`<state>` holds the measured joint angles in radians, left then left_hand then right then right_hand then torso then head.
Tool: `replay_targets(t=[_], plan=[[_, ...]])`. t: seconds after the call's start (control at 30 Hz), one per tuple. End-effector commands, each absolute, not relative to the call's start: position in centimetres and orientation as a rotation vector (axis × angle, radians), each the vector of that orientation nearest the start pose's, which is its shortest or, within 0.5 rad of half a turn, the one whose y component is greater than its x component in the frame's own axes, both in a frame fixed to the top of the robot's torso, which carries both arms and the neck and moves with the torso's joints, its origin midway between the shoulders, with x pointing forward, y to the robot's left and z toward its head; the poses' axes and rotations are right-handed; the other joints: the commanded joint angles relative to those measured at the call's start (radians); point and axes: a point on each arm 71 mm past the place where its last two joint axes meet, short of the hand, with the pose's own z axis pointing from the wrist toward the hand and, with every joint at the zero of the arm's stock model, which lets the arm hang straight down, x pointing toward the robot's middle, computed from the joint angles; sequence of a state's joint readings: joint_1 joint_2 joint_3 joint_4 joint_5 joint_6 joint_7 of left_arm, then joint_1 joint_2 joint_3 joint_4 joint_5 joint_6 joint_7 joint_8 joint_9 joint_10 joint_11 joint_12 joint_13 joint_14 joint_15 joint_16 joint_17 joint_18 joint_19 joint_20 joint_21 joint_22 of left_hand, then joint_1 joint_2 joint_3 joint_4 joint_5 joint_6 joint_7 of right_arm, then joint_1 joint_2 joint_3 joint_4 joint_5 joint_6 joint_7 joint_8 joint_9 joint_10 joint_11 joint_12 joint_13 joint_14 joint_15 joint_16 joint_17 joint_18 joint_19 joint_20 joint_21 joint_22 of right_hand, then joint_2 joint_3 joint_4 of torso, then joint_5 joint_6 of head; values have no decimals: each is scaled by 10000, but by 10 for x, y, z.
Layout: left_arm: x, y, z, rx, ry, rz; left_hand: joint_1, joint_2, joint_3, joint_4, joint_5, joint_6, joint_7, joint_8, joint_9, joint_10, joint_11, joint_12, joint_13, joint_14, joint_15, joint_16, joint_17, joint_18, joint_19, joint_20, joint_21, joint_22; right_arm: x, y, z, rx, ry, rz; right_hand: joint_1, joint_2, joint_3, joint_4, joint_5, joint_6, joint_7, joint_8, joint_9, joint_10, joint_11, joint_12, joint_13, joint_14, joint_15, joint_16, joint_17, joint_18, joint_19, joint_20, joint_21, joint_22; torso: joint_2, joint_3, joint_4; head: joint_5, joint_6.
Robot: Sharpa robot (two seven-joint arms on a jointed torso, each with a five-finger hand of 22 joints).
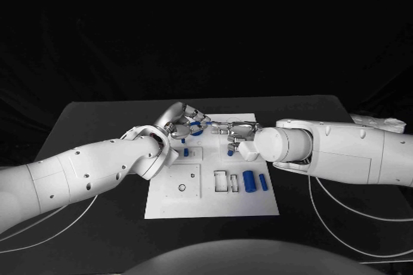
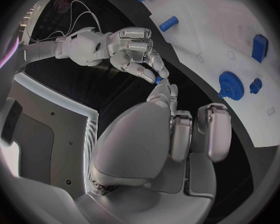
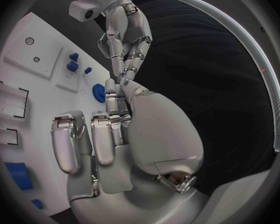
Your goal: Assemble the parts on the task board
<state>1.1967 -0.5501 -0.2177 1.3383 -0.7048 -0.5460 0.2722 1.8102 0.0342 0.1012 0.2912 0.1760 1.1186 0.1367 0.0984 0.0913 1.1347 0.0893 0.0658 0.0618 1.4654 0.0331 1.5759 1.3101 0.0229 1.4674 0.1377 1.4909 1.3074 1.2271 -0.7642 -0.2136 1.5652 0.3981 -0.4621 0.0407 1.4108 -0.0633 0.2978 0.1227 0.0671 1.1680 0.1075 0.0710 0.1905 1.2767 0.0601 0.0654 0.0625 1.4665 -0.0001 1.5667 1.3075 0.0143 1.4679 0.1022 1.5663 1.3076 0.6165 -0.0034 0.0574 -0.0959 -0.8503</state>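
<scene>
Head view: both hands meet above the far end of the white board (image 1: 210,194), the left hand (image 1: 182,124) and right hand (image 1: 231,132) fingertip to fingertip; two blue cylinders (image 1: 255,181) lie loose at the board's near right. Left wrist view: a small blue part (image 2: 159,78) sits pinched between both hands' fingertips, beside the board's blue gear (image 2: 232,85). Right wrist view: whether either hand alone holds it I cannot tell. Assembly looks early; most remains.
</scene>
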Motion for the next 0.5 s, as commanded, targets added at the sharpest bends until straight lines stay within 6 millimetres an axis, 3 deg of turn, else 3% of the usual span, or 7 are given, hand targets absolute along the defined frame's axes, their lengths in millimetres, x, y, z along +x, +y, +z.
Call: replay_targets(t=[0.03,0.27,0.5], plan=[[486,107,-236,-3194,15839,-11965,-18,63,67,4,71,69,-16,43,25,88,3,2,-6,1054,-66,-51,2607,-39,473,-57,63,2388,448,-170,-259,17991,18187,11921,-94,23,-28,23,55,-24,-75,52,-3,-104,3,-41,-9,1043,18,41,2633,-143,1029,71,45,2632,2,0,0,4,-8],[486,108,-235,-3215,15653,-11889,-37,40,119,4,99,111,-30,50,36,138,-11,-2,-7,1054,-81,-51,2607,-43,486,-67,81,2394,447,-171,-260,18039,18302,11830,-147,-32,-99,54,52,-101,-31,-4,-33,-180,29,-48,-11,1043,29,41,2633,-143,1029,73,45,2632,3,2,1,13,-5],[487,110,-234,-3218,15581,-11861,-53,30,139,7,113,126,-33,50,40,157,-15,-5,-8,1054,-85,-51,2607,-46,493,-72,92,2397,447,-172,-261,17980,18518,11724,-277,-215,-343,117,50,-705,282,-94,-219,-690,276,-35,-10,1043,243,41,2633,-143,1029,210,45,2632,-1,2,7,23,-11]])
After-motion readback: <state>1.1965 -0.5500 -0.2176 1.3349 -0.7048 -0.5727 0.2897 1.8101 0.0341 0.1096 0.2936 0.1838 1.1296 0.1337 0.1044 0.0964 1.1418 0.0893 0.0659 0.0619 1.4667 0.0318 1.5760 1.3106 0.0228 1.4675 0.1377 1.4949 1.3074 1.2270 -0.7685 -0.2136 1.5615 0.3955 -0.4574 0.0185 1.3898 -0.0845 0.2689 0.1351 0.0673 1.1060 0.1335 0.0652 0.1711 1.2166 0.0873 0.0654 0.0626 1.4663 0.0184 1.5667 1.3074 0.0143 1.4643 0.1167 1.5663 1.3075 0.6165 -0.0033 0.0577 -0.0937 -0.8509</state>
